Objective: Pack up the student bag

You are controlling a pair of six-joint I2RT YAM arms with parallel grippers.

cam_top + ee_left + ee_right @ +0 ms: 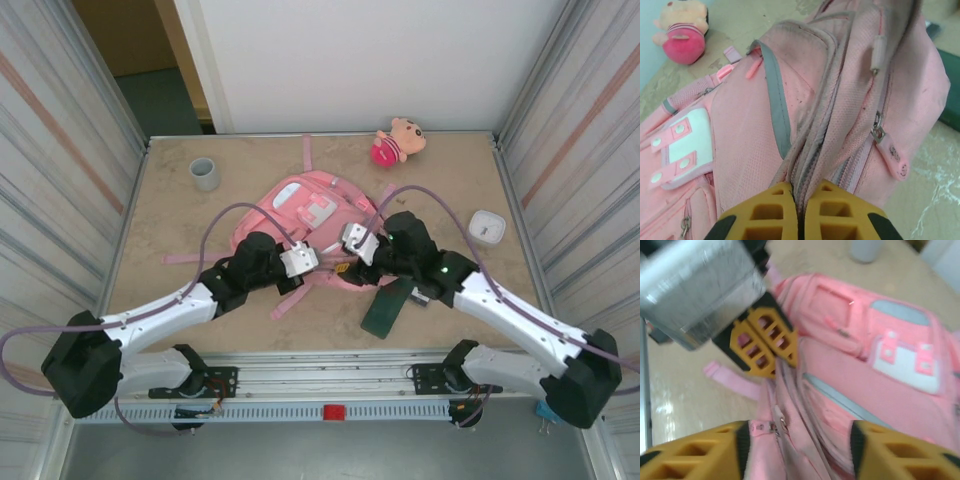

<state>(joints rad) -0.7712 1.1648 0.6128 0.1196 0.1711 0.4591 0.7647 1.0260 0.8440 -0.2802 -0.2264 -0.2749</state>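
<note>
Bright, even overhead light; shadows faint. Right wrist view blurred throughout. Left wrist view sharp on student bag (840,125); glare on table (935,172), right.

- Left arm (170,310) and right arm (510,312) stretch forward and angle inward, wrists nearly meeting.
- Left gripper (799,200): yellow fingers pressed together, pinching a fold of the student bag (755,140).
- Right gripper (797,442): fingers spread wide apart, clamping nothing.

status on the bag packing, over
Left gripper shut on student bag at its zipper edge. Right gripper open, astride the same edge. Dark green flat item lies beside the bag.
</note>
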